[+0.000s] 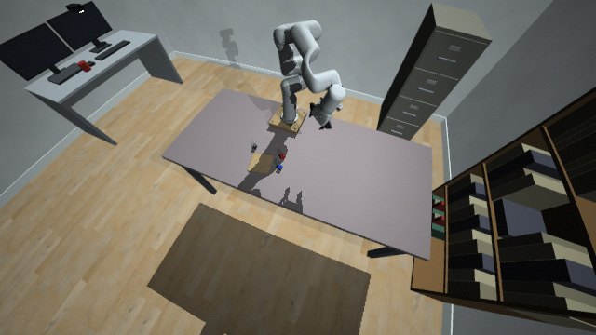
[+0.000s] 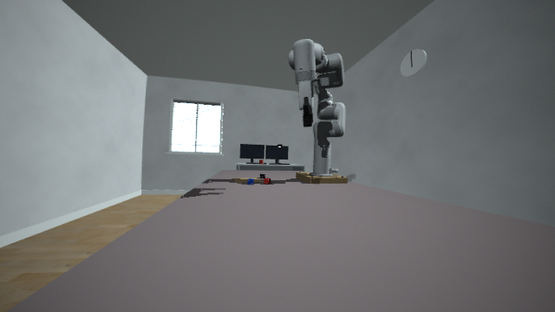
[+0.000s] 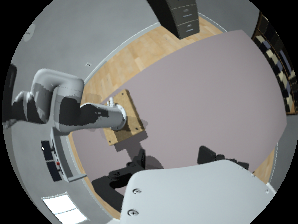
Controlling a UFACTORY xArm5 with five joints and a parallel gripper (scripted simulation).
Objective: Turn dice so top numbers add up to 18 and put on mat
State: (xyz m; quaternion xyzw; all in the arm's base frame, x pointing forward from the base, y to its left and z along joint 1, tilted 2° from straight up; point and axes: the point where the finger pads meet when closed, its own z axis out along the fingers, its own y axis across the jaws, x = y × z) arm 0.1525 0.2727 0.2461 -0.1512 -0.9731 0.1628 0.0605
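Observation:
The tan mat (image 1: 259, 163) (image 2: 238, 179) lies on the table, partly in the arm's shadow. A red die (image 1: 282, 156) (image 2: 267, 181) and a blue die (image 1: 279, 167) (image 2: 251, 181) are on the table just right of the mat in the top view, close together but apart. A black die (image 1: 253, 147) (image 2: 262, 176) is off the mat, by its edge nearer the robot's base side. The dice are too small for their top numbers to be read. My gripper (image 1: 318, 118) (image 2: 307, 124) (image 3: 173, 157) is open and empty, high above the table, away from the dice. No die shows in the wrist view.
The arm stands on a wooden base plate (image 1: 276, 123) (image 2: 303, 178) (image 3: 131, 111) at the table's back edge. A filing cabinet (image 1: 426, 84) (image 3: 184, 17) stands behind the table. A bookshelf (image 1: 430, 274) is beyond its right end, and a desk (image 1: 140, 41) with monitors is at the left.

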